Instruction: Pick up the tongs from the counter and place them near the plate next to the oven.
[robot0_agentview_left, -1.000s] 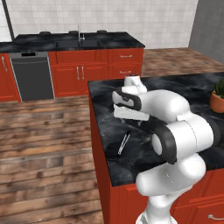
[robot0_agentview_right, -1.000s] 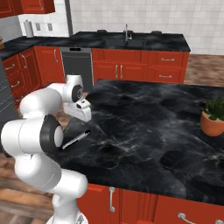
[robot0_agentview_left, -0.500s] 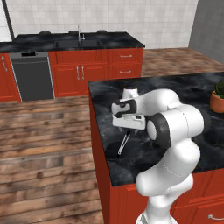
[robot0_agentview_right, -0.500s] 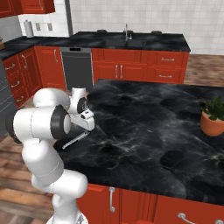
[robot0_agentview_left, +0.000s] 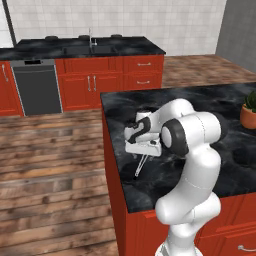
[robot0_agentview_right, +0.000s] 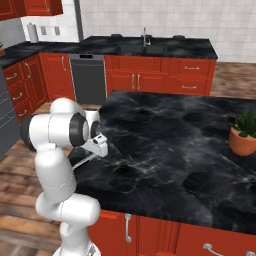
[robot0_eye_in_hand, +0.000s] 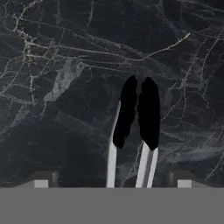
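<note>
- On the counter (robot0_agentview_left: 225, 160), hand view: black ends of the tongs (robot0_eye_in_hand: 139, 131) visible; base views show their silver shaft.
- Gripper (robot0_eye_in_hand: 112, 181) low over tongs, fingers spread, tongs between.

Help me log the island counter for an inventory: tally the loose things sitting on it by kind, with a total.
Tongs: 1, lying flat near the counter edge, under the gripper
Potted plant: 1, in an orange pot at the far side
Total: 2
</note>
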